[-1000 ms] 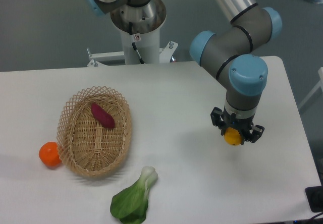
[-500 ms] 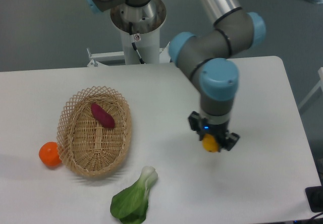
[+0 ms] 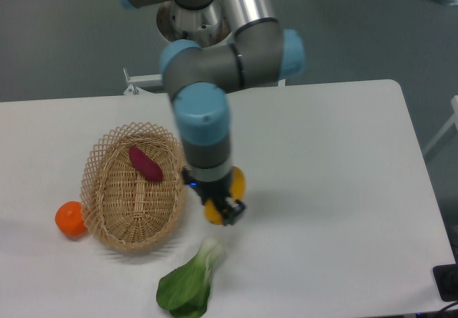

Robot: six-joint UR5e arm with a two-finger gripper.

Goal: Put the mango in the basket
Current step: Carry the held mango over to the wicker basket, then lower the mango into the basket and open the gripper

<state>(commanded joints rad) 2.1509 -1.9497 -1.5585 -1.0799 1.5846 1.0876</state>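
Note:
My gripper (image 3: 219,202) is shut on the mango (image 3: 235,184), a yellow-orange fruit that sticks out on both sides of the fingers. It hangs above the table just right of the basket (image 3: 100,185), a tan oval wicker basket at the left. A dark purple-red sweet potato (image 3: 145,164) lies inside the basket. The arm's wrist hides the middle of the mango.
A round orange fruit (image 3: 70,218) sits on the table against the basket's left side. A green leafy bok choy (image 3: 190,279) lies near the front edge, below the gripper. The robot base (image 3: 193,24) stands behind the table.
The arm has swung left across the table with the mango in the gripper, from the right side to just beside the basket's right rim.

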